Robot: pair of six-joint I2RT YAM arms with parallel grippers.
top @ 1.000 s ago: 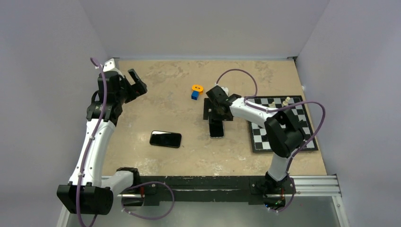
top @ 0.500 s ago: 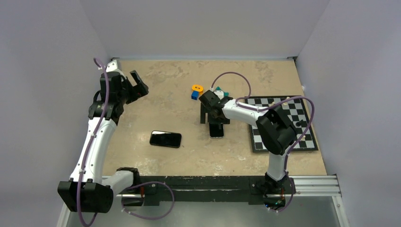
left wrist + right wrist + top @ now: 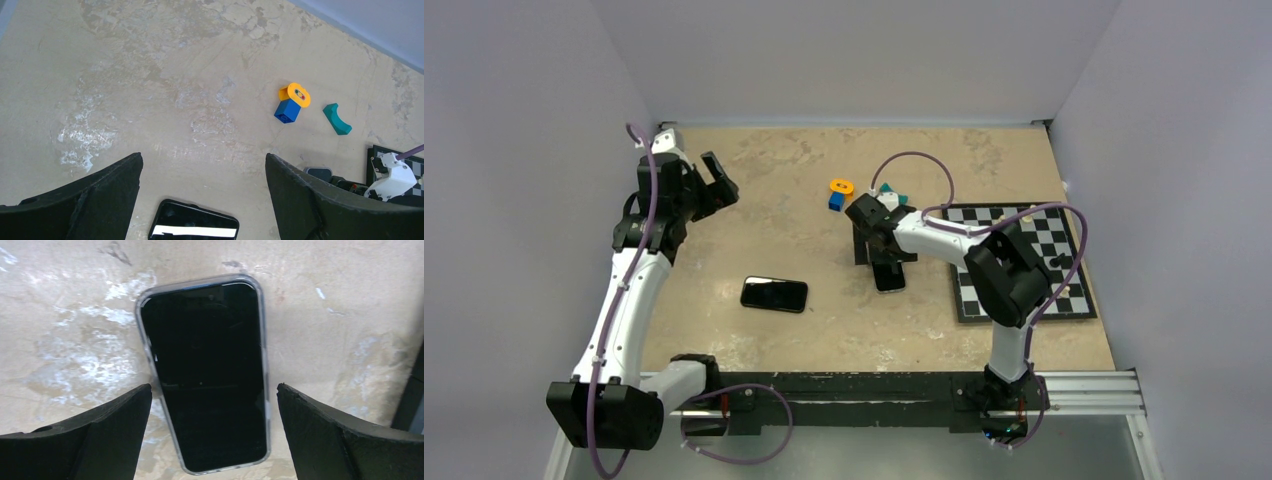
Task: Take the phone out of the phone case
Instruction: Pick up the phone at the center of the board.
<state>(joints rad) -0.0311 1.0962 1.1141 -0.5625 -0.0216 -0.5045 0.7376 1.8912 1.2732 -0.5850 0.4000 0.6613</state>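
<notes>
Hovering the wide-open, empty right gripper [image 3: 213, 389] astride the black phone [image 3: 200, 340] seated in its clear plastic case [image 3: 139, 330] on the mottled beige table [image 3: 350, 315], seemingly to pinch its long edges, with the open left gripper [image 3: 202, 162] raised aside.

The cased phone [image 3: 205, 375] lies between a second phone [image 3: 774, 294] on its left and the chessboard [image 3: 1049, 232] on its right.

Blk phone [image 3: 207, 375] in clear case [image 3: 144, 342], flat, screen up, mid-table

Beige table [image 3: 774, 220] under cased phone [image 3: 205, 375], second phone [image 3: 774, 294], toy blocks [image 3: 835, 201], chessboard [image 3: 1069, 298].
</notes>
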